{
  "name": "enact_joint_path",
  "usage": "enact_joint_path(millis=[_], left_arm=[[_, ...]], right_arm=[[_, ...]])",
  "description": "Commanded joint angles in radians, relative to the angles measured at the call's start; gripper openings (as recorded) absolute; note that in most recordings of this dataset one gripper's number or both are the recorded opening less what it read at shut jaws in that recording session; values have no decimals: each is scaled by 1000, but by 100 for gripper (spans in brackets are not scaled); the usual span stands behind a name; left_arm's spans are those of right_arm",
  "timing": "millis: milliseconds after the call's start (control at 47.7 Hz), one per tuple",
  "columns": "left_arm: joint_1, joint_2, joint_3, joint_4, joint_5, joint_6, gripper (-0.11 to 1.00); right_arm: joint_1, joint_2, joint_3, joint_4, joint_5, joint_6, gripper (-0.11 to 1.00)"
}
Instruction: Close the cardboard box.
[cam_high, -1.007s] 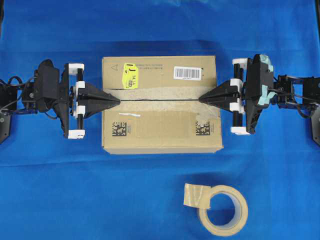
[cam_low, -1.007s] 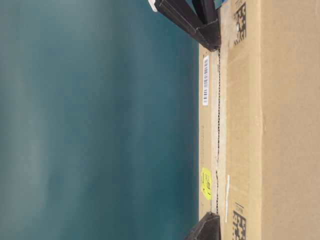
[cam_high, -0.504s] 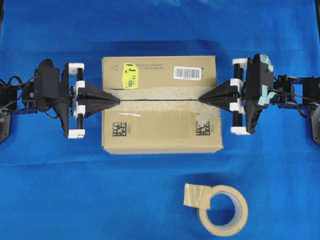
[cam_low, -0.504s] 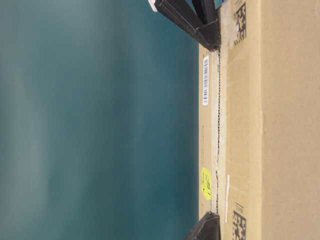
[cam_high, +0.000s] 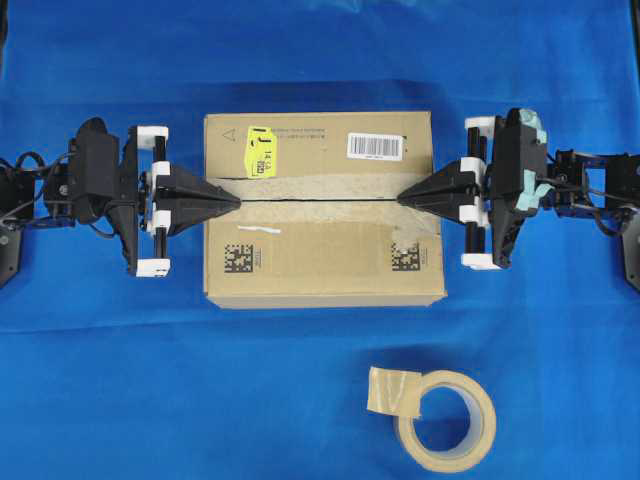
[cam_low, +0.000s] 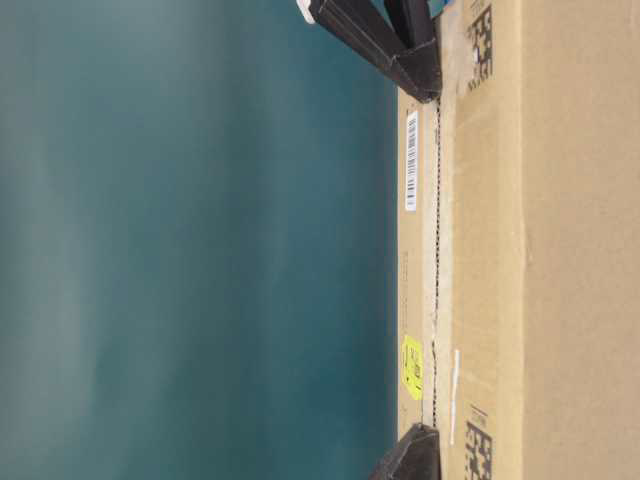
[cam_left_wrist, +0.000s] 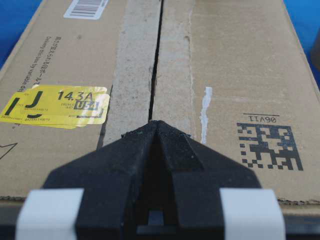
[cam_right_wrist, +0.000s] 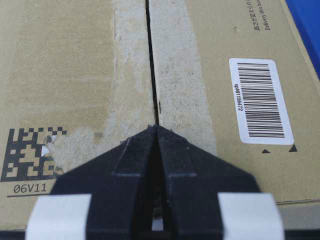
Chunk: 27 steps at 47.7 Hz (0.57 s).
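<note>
The cardboard box (cam_high: 320, 250) lies in the middle of the blue cloth with its top flaps folded flat and meeting at a thin centre seam (cam_high: 320, 201). It carries a yellow sticker (cam_high: 260, 151), a white barcode label (cam_high: 376, 146) and printed square codes (cam_high: 238, 261). My left gripper (cam_high: 238, 203) is shut, its tip resting on the left end of the seam (cam_left_wrist: 156, 123). My right gripper (cam_high: 400, 199) is shut, its tip on the right end of the seam (cam_right_wrist: 156, 127). Both are empty. The box top also shows in the table-level view (cam_low: 480, 250).
A beige tape roll (cam_high: 440, 415) lies on the blue cloth (cam_high: 150, 380) in front of the box, to the right. The arms reach in from the left and right edges.
</note>
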Motion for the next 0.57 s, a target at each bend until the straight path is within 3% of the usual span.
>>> enact_joint_path(millis=[0,546], left_arm=[[2,-6,-12,-2,-5,0,0],[2,-8,-18,-2,-5,0,0]], right_arm=[[-5,-3,-9,3,-3,2,1],[-6,-3,-9,3,-2,0,1]])
